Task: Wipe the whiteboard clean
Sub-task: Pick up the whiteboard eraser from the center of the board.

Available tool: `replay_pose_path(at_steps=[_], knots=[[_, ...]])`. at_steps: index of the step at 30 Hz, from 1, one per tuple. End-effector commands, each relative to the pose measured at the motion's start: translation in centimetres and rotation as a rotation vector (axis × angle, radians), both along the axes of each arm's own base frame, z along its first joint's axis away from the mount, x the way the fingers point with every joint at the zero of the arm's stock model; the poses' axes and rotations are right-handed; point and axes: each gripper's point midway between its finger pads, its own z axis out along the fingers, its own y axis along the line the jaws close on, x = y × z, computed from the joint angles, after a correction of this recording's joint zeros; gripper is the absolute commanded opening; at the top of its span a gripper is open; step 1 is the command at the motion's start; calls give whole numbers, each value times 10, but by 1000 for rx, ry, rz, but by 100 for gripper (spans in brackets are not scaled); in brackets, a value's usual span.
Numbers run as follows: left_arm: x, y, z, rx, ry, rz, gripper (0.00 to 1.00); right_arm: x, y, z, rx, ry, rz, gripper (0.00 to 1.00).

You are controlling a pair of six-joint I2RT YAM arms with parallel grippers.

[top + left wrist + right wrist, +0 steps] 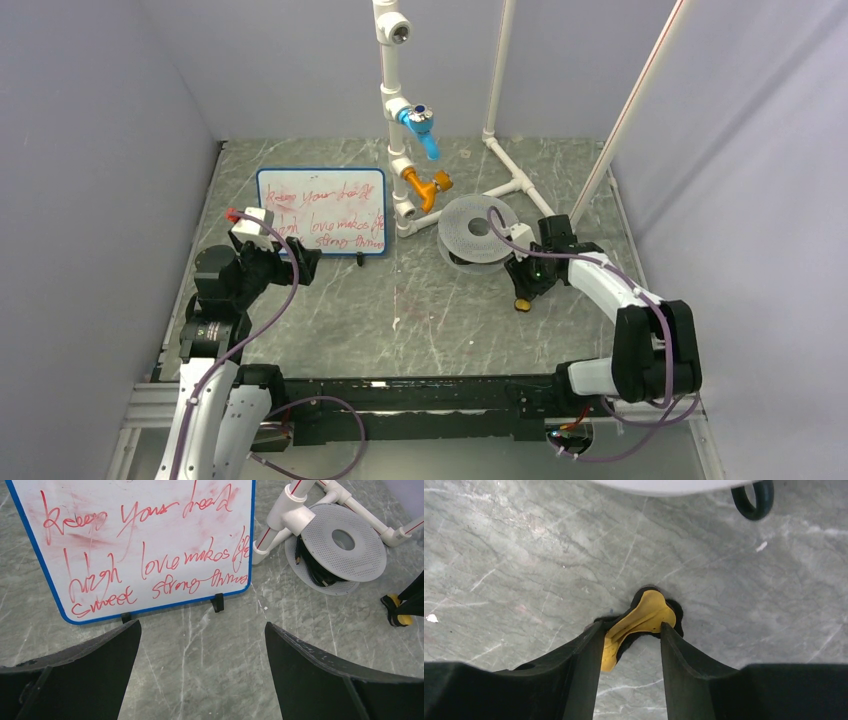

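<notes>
The whiteboard (320,210) stands tilted on small black feet at the back left, blue-framed, covered in red handwriting and pink smears. It fills the top left of the left wrist view (145,545). My left gripper (297,264) is open and empty just in front of the board's lower left corner, its jaws wide apart (202,625). My right gripper (522,292) is shut on a yellow and black eraser (522,304), low over the table right of centre. In the right wrist view the eraser (646,612) is bent between the fingers (631,626).
A round grey perforated disc (478,228) with black cable lies behind the right gripper and also shows in the left wrist view (345,540). A white pipe frame (395,120) with a blue valve (420,125) and an orange valve (428,185) stands beside the board. Grey walls enclose the table.
</notes>
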Motion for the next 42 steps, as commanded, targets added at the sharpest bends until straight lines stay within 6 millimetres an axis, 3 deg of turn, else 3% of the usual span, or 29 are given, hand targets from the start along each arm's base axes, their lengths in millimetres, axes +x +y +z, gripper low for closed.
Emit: replay_pose_path(at_steps=[1, 10, 17, 19, 23, 26, 28, 31, 35, 42], knots=[[2, -2, 16, -16, -52, -6, 99, 0, 10, -5, -6, 49, 21, 43], [1, -3, 16, -18, -52, -13, 99, -16, 15, -4, -37, 42, 150, 27], [2, -3, 17, -20, -55, -14, 99, -21, 10, -1, -66, 15, 180, 25], [1, -3, 17, -21, -53, -16, 99, -18, 5, -3, -93, 9, 138, 27], [1, -3, 17, -21, -53, -17, 99, -14, -4, -6, -141, 6, 83, 41], [1, -3, 17, -19, -54, -16, 99, -13, -5, -10, -162, 13, 78, 43], [0, -2, 18, -19, -57, -14, 99, -13, -6, -15, -185, 25, 77, 39], [0, -2, 19, -16, -60, -10, 99, -15, -6, -17, -203, 30, 91, 25], [-1, -2, 19, -16, -63, -12, 99, -14, -2, -8, -195, -19, 128, 14], [0, -4, 18, -20, -58, -23, 99, -28, 38, 18, -106, -163, 417, 6]])
